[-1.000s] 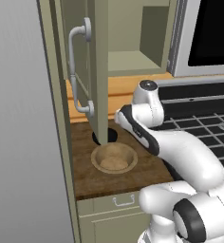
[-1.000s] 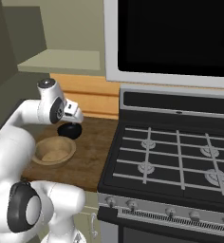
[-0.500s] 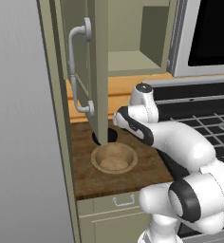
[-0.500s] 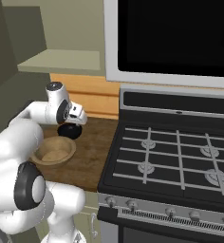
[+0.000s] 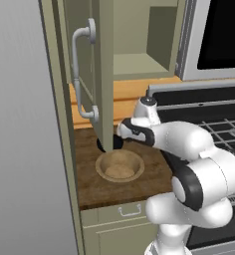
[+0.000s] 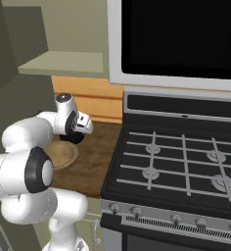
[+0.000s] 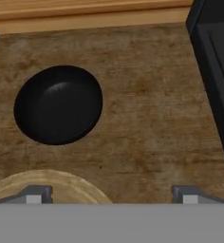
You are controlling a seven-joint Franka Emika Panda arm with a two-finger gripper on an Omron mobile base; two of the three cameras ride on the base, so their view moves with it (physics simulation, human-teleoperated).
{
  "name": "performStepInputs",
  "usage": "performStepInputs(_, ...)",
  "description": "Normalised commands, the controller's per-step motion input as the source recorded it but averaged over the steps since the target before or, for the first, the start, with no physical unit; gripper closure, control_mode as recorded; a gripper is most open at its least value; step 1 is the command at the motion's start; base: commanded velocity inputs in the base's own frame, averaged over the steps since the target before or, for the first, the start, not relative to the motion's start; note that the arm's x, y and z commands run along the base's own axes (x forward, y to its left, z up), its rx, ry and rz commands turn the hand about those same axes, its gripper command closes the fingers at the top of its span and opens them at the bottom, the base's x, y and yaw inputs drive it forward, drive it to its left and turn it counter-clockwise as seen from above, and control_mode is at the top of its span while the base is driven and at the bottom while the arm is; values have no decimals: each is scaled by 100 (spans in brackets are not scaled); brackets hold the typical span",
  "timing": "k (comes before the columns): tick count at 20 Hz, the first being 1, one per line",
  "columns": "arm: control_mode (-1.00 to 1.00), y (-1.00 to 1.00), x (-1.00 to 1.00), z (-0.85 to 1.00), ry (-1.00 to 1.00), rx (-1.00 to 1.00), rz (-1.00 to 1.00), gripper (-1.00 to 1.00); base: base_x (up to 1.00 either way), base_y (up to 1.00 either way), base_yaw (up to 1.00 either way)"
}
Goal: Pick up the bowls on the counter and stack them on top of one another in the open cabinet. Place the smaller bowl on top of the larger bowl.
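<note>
On the left you see the small black bowl (image 7: 58, 105) lying on the dark wood counter (image 7: 147, 118), just beside the tan bowl (image 7: 47, 186). Your gripper (image 7: 113, 193) hangs over them, released and holding nothing. The stove (image 7: 213, 71) is at the right.

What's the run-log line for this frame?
phase: approach | gripper: open, empty, above counter | black bowl: on counter | tan bowl: on counter, beside it | cabinet: open

hand view shows all of black bowl (image 5: 100, 145); tan bowl (image 7: 42, 186) cut off.
</note>
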Motion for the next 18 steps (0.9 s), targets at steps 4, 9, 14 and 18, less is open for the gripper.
performStepInputs(4, -100, 16, 28, -33, 0, 0, 0, -100, 0, 0, 0)
performStepInputs(9, -100, 22, 26, -30, 0, 0, 0, -100, 0, 0, 0)
performStepInputs(14, -100, 8, 35, -19, 0, 0, 0, -100, 0, 0, 0)
performStepInputs(18, -100, 0, 15, -15, 0, 2, 0, -100, 0, 0, 0)
